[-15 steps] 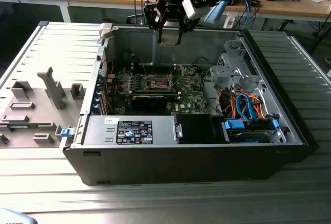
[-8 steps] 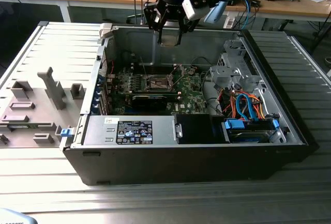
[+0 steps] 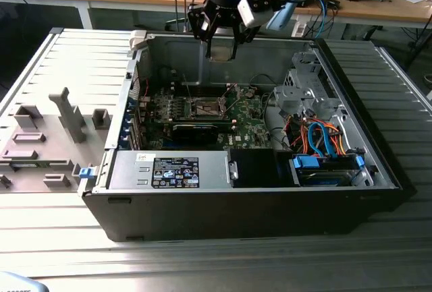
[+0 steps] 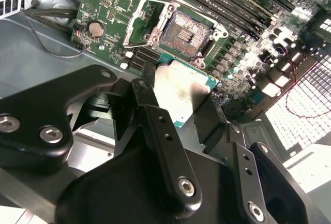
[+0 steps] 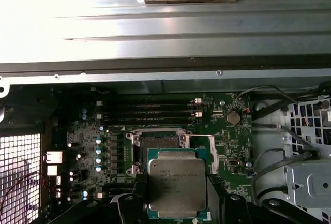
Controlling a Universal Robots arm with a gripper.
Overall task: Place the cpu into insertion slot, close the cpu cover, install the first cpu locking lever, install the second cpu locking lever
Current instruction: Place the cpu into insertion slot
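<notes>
My gripper (image 3: 221,53) hangs over the back of the open computer case, above the green board (image 3: 248,121). It is shut on the cpu (image 5: 177,182), a flat silver-topped chip with a green edge, held between the two black fingers (image 4: 149,92). The cpu (image 4: 182,85) sits above and just short of the insertion slot (image 4: 185,30), clear of it. The slot (image 5: 158,142) is a dark square socket with nothing in it, also seen as the slot (image 3: 204,108) mid-board. The cpu cover (image 4: 131,24) is swung open beside the slot, and its silver frame (image 5: 212,154) lies next to the socket.
A long black card (image 3: 196,132) lies across the board in front of the slot. Memory sticks (image 5: 150,111) run behind it. The power supply (image 3: 169,170), drive cage (image 3: 304,90) and orange and blue cables (image 3: 317,140) crowd the case. A grey board with upright holders lies to the exterior view's left.
</notes>
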